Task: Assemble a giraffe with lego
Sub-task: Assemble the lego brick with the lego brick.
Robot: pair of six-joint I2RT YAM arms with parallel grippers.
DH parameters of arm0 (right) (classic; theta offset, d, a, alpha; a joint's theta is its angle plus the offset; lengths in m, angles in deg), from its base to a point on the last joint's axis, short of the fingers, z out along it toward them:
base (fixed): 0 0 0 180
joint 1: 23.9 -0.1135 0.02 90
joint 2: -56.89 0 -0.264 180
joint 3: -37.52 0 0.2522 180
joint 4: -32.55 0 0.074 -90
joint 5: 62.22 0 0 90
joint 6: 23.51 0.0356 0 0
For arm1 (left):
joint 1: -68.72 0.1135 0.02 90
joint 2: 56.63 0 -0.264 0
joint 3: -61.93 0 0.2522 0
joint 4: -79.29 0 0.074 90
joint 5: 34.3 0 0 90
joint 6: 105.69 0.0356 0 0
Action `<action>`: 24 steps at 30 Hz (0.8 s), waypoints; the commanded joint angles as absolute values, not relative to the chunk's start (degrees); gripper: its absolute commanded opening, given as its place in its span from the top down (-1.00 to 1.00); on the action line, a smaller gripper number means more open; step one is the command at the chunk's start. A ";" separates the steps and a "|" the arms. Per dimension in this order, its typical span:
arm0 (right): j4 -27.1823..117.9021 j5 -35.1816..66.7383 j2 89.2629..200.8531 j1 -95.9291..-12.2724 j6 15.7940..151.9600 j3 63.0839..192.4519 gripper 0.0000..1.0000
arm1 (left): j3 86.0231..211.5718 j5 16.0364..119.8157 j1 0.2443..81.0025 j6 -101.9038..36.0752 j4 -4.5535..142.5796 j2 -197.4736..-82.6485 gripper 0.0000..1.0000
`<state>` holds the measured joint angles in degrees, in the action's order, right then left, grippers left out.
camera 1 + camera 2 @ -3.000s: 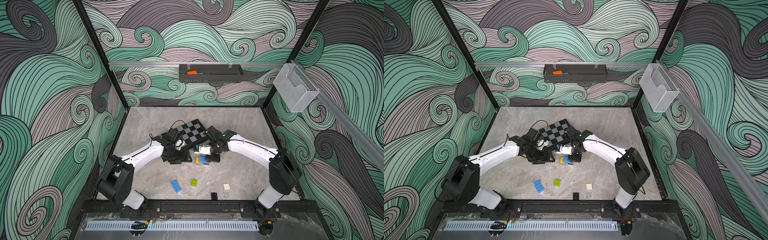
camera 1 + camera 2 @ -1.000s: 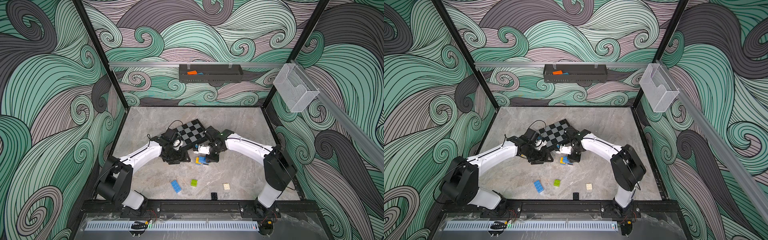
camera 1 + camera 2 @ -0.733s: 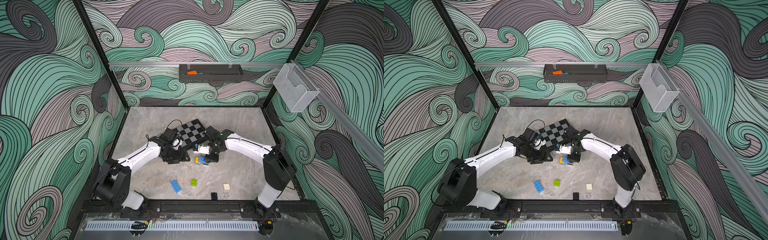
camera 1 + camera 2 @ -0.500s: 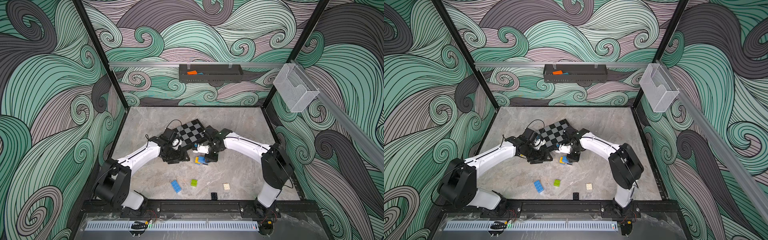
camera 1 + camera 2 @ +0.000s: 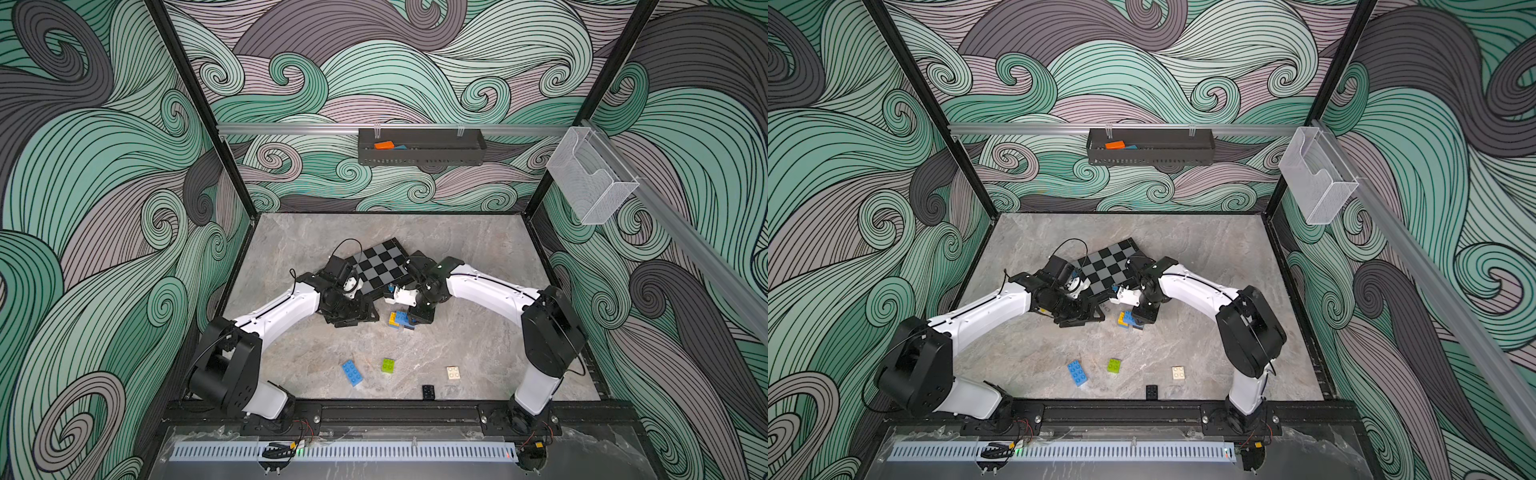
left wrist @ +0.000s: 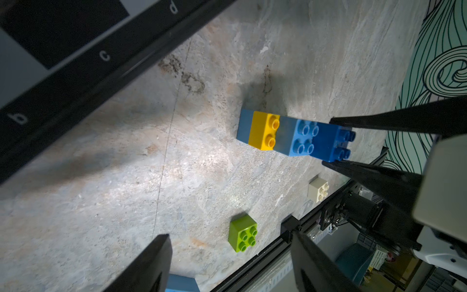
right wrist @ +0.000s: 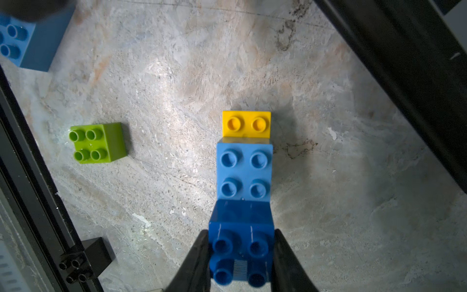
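At the left, the left gripper hangs low beside the chequered board, jaws wide apart and empty. Loose lego lies toward the front: blue brick, lime-green brick. The giraffe is partly built and stands on the table between the arms: light-blue base, yellow brick at one end, dark blue brick stacked on the other. The right gripper is nearly closed, pinching that dark blue brick by its sides. Further right lie a black brick and a cream brick.

Risks: if the right gripper lifts before fully letting go, it probably drags the brick off or tips the stack, since nothing braces the base. Half-seated studs could also pop apart.
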<state>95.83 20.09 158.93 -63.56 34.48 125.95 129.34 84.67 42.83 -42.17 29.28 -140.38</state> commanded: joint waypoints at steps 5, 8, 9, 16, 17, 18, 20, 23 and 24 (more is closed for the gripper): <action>92.96 17.15 154.84 -63.70 39.30 123.62 -0.23 | 130.16 84.55 43.39 -42.24 28.30 -138.46 -0.60; 91.00 16.81 152.07 -63.67 41.19 122.76 -0.50 | 130.20 84.04 43.45 -42.24 27.86 -138.46 -0.60; 90.68 17.57 151.02 -63.59 42.54 122.50 -0.59 | 130.27 83.87 43.45 -42.18 27.72 -138.46 -0.60; 87.91 16.16 143.16 -58.46 60.53 117.63 -0.79 | 129.15 83.03 43.43 -43.08 28.19 -135.73 -0.60; 86.79 15.94 143.39 -58.29 63.06 116.47 -0.78 | 128.87 83.24 43.47 -43.20 28.57 -135.82 -0.61; 86.02 16.15 143.98 -58.23 65.02 115.71 -0.77 | 128.69 83.52 43.44 -43.31 28.99 -135.91 -0.59; 85.41 15.31 146.46 -57.86 68.19 115.72 -0.77 | 128.44 83.88 43.37 -43.97 29.87 -135.93 -0.62; 85.47 16.80 148.95 -57.25 67.96 116.47 -0.77 | 128.48 84.09 43.23 -44.62 30.54 -135.48 -0.65; 85.40 17.05 149.57 -56.91 67.61 116.51 -0.78 | 128.41 84.04 43.08 -44.80 30.64 -135.26 -0.67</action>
<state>86.58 17.19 148.35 -57.48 64.06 116.55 128.47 83.79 43.10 -43.73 29.78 -136.31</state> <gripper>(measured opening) 0.887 0.830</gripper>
